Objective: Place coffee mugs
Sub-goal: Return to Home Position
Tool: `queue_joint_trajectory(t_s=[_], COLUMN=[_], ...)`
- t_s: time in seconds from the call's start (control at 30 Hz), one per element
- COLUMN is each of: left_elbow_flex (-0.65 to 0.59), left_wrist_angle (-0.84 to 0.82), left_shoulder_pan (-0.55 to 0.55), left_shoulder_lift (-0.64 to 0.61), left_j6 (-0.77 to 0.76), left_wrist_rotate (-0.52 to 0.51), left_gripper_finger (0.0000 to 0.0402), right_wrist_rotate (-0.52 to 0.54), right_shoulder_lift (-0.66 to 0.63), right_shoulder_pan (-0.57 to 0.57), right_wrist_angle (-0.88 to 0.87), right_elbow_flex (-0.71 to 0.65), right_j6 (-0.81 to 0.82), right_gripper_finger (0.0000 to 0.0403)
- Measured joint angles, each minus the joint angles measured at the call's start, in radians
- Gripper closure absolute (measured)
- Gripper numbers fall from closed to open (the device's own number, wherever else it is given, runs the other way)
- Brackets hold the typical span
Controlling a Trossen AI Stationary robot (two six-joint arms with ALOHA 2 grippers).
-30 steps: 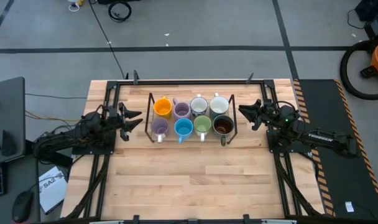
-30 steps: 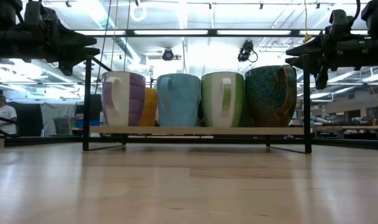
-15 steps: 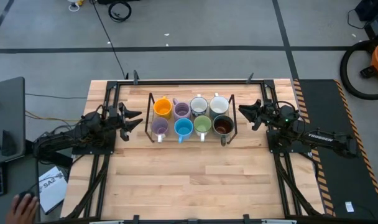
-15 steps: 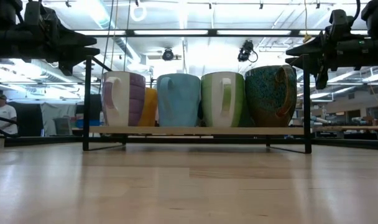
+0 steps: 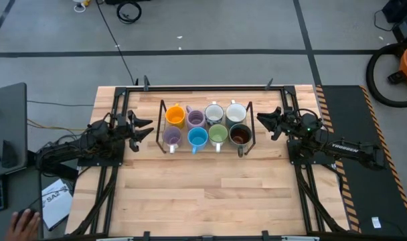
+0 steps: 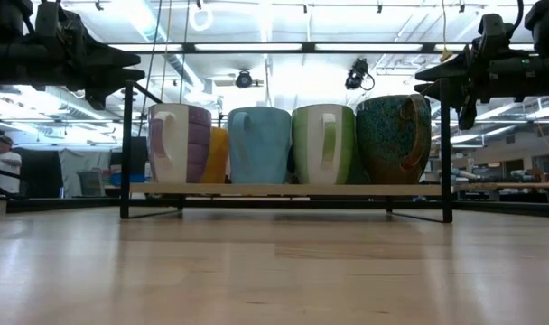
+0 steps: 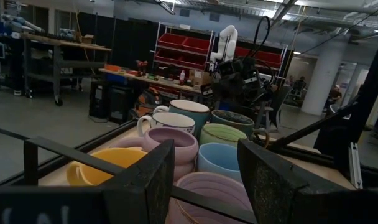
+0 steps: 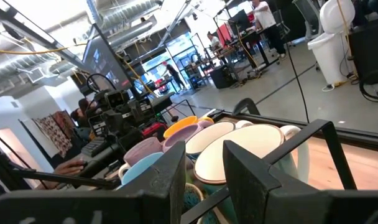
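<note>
**All eight mugs racked, both arms standing off**

Nothing on the table has shifted in the last second. The one change is off its left edge, where a person's hand has come in by the desk.

The left gripper still hovers just beside the left end of the wire rack. Its fingers are partly open with nothing between them.

Inside the rack the mugs stand upright in two rows of four, packed close together. The back row runs:
- the orange mug
- a lavender mug
- the white patterned mug
- the pale mug

The front row runs:
- the second lavender mug
- the blue mug
- the green mug
- the dark mug

The right gripper hangs just beside the rack's right end. Its fingers are parted, less widely than the left's, and it too is empty.

With every mug settled and no mug in either gripper, I'd say the placing itself is done. What seems to remain is for the arms to draw back to their rest pose. Neither shows any sign of moving, so they may already count as parked.
</note>
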Motion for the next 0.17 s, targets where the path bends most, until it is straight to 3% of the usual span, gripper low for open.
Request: queue_joint_trajectory(t_s=[0.17], left_elbow_flex=[0.000], left_wrist_angle=[0.000], left_shoulder_pan=[0.000], left_shoulder_lift=[0.000], left_j6=[0.000], left_wrist_rotate=[0.000], left_gripper_finger=[0.0221], right_wrist_rotate=[0.000], right_shoulder_lift=[0.000], right_shoulder_pan=[0.000], right_wrist_angle=[0.000], right_elbow_flex=[0.000], right_j6=[0.000], right_gripper_finger=[0.0291])
